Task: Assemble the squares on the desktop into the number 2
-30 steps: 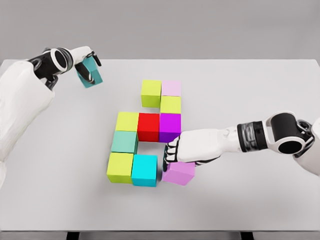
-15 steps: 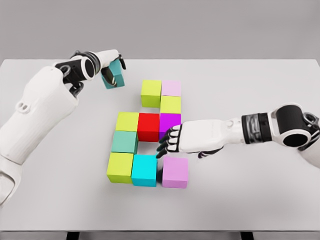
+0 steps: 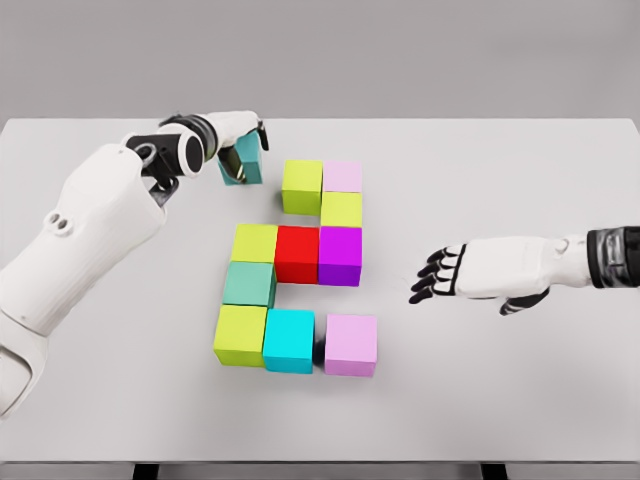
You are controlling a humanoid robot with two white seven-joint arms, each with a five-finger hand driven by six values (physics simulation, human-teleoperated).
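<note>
Coloured cubes form a figure mid-table. On top sit a lime cube [image 3: 302, 186], a pale pink cube [image 3: 343, 176] and a yellow-green cube [image 3: 342, 209]. The middle row is yellow-green [image 3: 254, 243], red [image 3: 297, 253] and purple [image 3: 340, 255]. Below come a mint cube [image 3: 249, 284], a lime cube [image 3: 240, 334], a cyan cube [image 3: 289, 340] and a violet cube [image 3: 351, 343]. My left hand [image 3: 240, 143] is shut on a teal cube [image 3: 243, 163], just left of the top lime cube. Right of the figure, my right hand [image 3: 440, 275] hovers open, holding nothing.
The white table [image 3: 500, 180] stretches across the view, with its front edge at the bottom of the picture. No other objects lie on it besides the cubes.
My left hand carried the teal cube rightward and down toward the top lime cube. My right hand let go of the violet cube beside the cyan one and drew back to the right.
</note>
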